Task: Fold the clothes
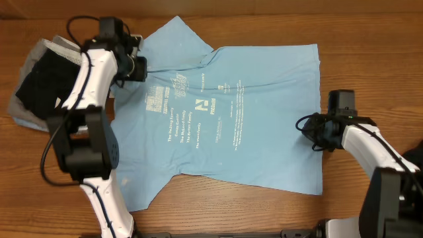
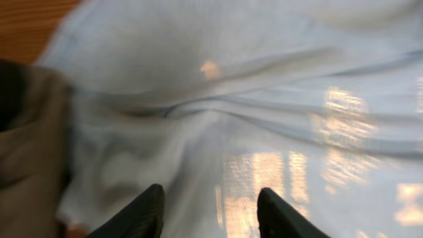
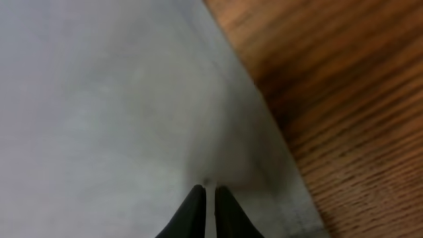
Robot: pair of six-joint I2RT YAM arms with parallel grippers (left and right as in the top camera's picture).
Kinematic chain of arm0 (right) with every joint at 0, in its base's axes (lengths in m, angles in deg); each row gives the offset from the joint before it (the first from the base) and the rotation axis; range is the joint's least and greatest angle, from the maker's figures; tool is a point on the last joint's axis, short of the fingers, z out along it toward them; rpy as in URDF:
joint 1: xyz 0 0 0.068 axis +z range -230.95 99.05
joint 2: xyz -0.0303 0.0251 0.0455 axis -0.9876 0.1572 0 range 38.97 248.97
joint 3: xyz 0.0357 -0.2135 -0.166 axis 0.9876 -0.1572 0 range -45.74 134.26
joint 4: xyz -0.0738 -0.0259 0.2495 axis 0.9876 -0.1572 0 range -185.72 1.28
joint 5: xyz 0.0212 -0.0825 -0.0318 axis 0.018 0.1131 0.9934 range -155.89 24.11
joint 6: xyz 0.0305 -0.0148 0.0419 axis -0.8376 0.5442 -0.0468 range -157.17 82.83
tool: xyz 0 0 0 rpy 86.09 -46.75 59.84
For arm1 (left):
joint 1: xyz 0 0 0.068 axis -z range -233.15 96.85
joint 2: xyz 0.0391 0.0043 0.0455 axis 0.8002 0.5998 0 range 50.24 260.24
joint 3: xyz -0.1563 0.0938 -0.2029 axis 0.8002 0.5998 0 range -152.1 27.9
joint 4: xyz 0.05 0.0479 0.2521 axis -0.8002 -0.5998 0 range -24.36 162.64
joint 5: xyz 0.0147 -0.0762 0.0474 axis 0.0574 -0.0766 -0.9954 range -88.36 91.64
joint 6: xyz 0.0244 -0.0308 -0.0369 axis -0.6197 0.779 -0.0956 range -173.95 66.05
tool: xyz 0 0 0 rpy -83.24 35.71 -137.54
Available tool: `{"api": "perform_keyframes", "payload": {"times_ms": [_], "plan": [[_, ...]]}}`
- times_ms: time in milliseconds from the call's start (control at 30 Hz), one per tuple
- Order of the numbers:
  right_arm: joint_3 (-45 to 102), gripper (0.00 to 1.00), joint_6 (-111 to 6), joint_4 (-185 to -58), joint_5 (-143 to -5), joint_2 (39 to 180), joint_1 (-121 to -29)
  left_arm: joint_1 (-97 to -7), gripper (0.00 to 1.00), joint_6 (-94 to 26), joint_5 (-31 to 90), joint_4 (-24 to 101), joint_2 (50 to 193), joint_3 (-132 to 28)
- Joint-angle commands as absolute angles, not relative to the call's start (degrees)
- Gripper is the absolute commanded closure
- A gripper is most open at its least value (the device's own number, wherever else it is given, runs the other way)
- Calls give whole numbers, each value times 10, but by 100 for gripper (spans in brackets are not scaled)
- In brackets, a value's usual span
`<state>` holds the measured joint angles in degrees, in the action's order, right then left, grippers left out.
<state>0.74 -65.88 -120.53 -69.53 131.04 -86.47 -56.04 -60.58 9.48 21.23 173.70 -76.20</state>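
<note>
Overhead view: the light-blue T-shirt (image 1: pixel 264 132) is spread flat on the wooden table (image 1: pixel 370 39), print side up, with the white lettering (image 1: pixel 192 125) running down its middle. It lies sideways in frame, collar and sleeves toward the left, bottom hem toward the right. One sleeve points up at the top edge and the other fans out at the bottom left.

Off the upper-left corner sits a small pile, a black garment (image 1: pixel 39 79) on top of a grey garment (image 1: pixel 20 109). The pile is just beside the shirt's shoulder.

The left gripper (image 1: pixel 139 68) is over the collar end of the shirt, close to the upper sleeve. In the left wrist camera its two dark fingers (image 2: pixel 142 211) stand clearly apart with nothing between them, above rumpled, blurred blue fabric. A strip of wood shows at top left.

The right gripper (image 1: pixel 310 129) is at the hem side, at the shirt's right edge about halfway along. The right wrist camera shows its fingertips drawn almost together with only a thin slit between them. They sit on the cloth just inside the hem, with bare wood alongside. I cannot tell whether any fabric is pinched in that slit.
</note>
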Motion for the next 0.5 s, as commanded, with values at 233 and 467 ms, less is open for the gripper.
{"api": "perform_keyframes", "payload": {"times_ms": [233, 467], "plan": [[16, 94, -692, -1218, -614, 1358, -900, -588, 35, -529, 27, 13, 1526, -819], [108, 62, -641, -1306, -747, 1285, -922, -688, 36, -473, 73, -134, 1489, -818]]}}
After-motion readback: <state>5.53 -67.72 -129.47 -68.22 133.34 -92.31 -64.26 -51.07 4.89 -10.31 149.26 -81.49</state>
